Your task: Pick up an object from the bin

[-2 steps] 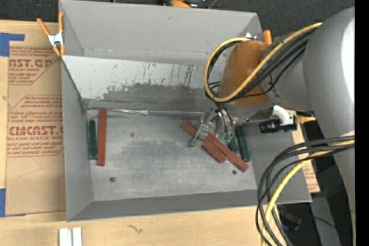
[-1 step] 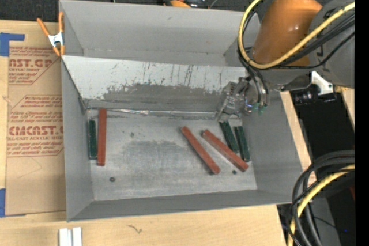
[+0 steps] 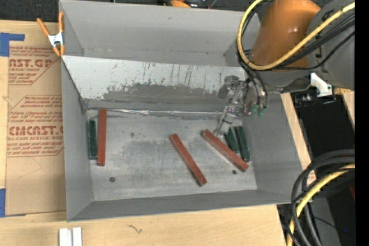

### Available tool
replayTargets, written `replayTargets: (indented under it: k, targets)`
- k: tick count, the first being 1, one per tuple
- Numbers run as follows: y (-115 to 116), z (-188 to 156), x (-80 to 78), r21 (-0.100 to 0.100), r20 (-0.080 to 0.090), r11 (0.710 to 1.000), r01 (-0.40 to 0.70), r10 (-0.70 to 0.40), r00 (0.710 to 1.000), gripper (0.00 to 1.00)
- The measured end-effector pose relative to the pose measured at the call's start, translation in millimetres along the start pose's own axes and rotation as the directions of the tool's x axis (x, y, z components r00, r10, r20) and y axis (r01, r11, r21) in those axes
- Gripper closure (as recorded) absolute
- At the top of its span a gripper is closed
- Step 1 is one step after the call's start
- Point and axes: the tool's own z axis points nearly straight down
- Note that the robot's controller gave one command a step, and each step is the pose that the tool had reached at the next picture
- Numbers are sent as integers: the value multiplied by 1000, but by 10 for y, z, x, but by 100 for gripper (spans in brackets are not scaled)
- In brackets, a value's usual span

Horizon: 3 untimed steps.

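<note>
1. One red-brown stick (image 3: 230, 155) lies slantwise at the right of the bin (image 3: 144, 31), beside green sticks (image 3: 241, 144); your end effector (image 3: 225, 124) hangs over its upper end; wide or narrow, you cannot tell.
2. Approach stage, seemingly; next, descend and close squarely.

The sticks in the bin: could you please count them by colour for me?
Red sticks: 3
Green sticks: 3, as far as I can tell; the right two lie close together
Total: 6
</note>
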Motion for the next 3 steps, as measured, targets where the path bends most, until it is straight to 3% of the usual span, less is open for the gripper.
replayTargets:
  k: [1, 2, 3]
  targets:
    - [-638, 1469, -353, 1, -7, 975, 221, -221, 975, 0]
    - [-620, 1413, -374, 0, -1, 975, 222, -222, 975, 100]
    - [-620, 1426, -375, 0, 2, 975, 222, -222, 975, 0]
